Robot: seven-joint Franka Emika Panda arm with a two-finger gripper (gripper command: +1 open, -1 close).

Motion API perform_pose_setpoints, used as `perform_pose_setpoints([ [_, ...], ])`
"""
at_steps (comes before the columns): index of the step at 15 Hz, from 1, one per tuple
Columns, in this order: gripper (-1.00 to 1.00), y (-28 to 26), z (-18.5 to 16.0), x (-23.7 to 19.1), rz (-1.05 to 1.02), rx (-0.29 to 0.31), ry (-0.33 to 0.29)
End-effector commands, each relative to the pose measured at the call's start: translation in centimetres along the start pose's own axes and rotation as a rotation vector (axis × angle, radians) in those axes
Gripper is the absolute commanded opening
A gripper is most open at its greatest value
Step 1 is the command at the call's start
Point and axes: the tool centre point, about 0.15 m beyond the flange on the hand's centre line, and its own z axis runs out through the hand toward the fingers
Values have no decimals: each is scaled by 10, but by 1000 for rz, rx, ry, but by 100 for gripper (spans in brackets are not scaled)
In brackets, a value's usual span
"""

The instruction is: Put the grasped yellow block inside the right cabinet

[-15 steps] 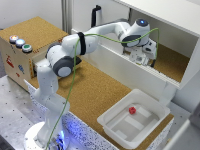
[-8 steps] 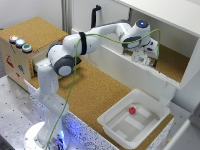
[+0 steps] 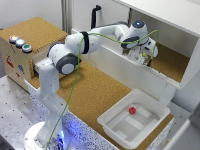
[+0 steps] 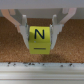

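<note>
My gripper (image 3: 143,58) reaches into the right cabinet (image 3: 172,64), a white-walled box with a cork-brown floor and a long white front panel (image 3: 112,64). In the wrist view the gripper (image 4: 40,36) is shut on the yellow block (image 4: 40,40), which bears a black letter N. The block sits between the two fingers, low over the cork floor (image 4: 15,52), just behind the white front panel edge (image 4: 42,75). In the exterior view the block shows only as a small yellow spot (image 3: 145,56) at the fingers.
A white plastic tub (image 3: 111,120) with a small red block (image 3: 132,110) in it stands in front of the cabinet. A cork-covered box (image 3: 17,62) with coloured buttons is at the exterior view's left. The arm's base (image 3: 47,132) is at the front.
The gripper has barely moved; it stays inside the cabinet, perhaps a little lower, still holding the block.
</note>
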Motion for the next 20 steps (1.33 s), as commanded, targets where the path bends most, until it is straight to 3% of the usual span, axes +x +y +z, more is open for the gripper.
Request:
perform_pose_setpoints([
  [1, -100, -15, 37, 23, 21, -35, 86],
  [6, -100, -11, 54, 36, -6, 13, 93],
  [7, 100, -11, 52, 36, -11, 35, 79],
  [13, 100, -27, 10, 24, -173, 43, 106],
  [15, 100, -37, 3, 16, -324, 154, 116],
  [16, 100, -41, 0, 7, -404, 258, 133],
  [17, 100, -39, -13, -5, -463, 257, 177],
  [18, 100, -35, -32, -20, -532, 210, 217],
  [19, 100, -28, -44, -34, -543, 240, 244],
  [20, 100, -17, -56, -47, -520, 220, 251],
])
